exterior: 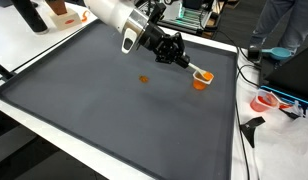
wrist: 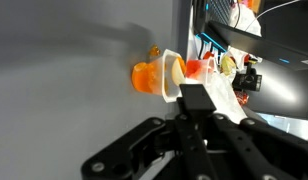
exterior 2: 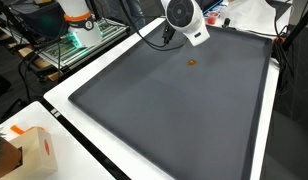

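A dark mat point(exterior: 114, 120) covers most of the white table point(exterior: 24, 60). The arm point(exterior: 114, 15) reaches in from the far side, down towards the mat's far right part. Its gripper point(exterior: 189, 68) is right at an orange cup point(exterior: 201, 82) there, and a white strip runs from the fingers to the rim. The wrist view shows that the jaws clamp the strip, not the cup. A small orange bit point(exterior: 145, 79) lies left of the cup, apart from it.
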Motion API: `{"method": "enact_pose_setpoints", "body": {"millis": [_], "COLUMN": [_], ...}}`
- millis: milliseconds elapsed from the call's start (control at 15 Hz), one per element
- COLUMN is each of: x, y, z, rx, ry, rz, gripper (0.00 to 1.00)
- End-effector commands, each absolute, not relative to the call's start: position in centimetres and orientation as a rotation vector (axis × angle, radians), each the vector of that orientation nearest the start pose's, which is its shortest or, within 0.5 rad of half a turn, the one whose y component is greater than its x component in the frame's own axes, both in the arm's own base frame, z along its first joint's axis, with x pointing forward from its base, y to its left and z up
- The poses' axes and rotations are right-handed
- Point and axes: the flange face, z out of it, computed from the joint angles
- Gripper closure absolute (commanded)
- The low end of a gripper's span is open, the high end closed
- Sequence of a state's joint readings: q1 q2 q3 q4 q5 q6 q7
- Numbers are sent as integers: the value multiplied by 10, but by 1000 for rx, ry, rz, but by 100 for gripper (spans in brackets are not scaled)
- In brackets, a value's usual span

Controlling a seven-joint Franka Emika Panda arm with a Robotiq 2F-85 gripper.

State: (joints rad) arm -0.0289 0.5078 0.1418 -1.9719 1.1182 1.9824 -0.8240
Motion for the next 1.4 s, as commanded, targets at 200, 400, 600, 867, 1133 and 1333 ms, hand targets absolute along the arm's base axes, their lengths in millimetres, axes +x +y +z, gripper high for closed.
{"method": "enact_pose_setpoints", "body": {"millis": [200,400,600,867,1133,1333], "x": [572,573,574,574,570,564], "y": [104,96,84,55,23,4], "z": [203,208,226,269,323,360], "rx": [-1976,-1948,-1935,-1952,-2003,-2039], "ry": [-127,-112,-107,-103,-102,-90], "rz": [99,84,50,-20,-108,-163], "gripper": [97,97,97,97,97,97]}}
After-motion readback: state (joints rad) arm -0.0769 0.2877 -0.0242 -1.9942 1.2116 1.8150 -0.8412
